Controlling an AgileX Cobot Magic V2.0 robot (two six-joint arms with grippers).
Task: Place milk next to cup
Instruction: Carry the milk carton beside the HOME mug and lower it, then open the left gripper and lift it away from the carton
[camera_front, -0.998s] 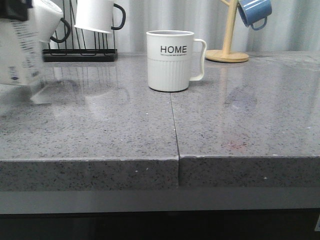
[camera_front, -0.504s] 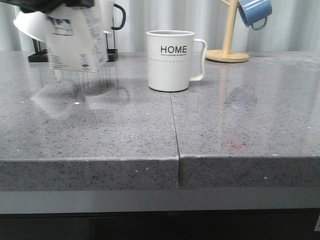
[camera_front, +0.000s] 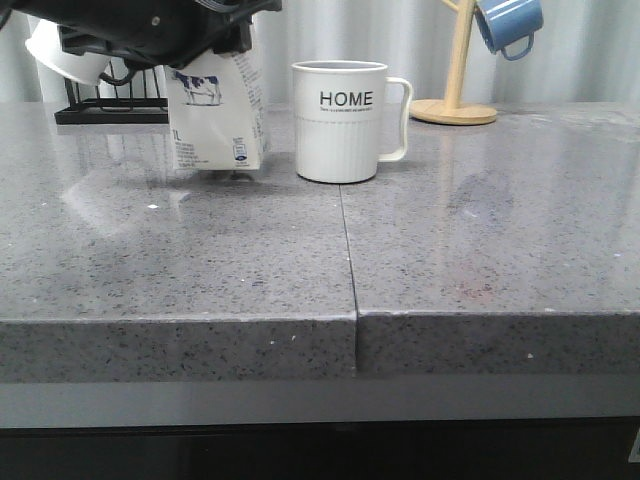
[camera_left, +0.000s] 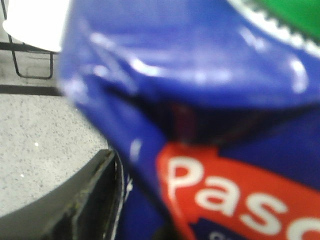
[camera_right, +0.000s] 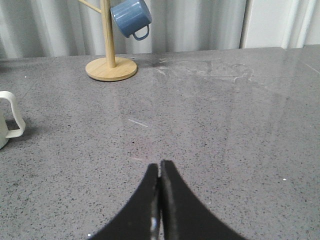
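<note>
In the front view the left tool grips the dark-blue top of the tall white milk carton, tilted just beside the white ribbed "HOME" mug on the speckled grey desk, with a black wire mug rack behind and a blue mug on a wooden stand. The left wrist view is filled by the blurred blue carton top. In the right wrist view the right tool is clenched on nothing over bare desk.
</note>
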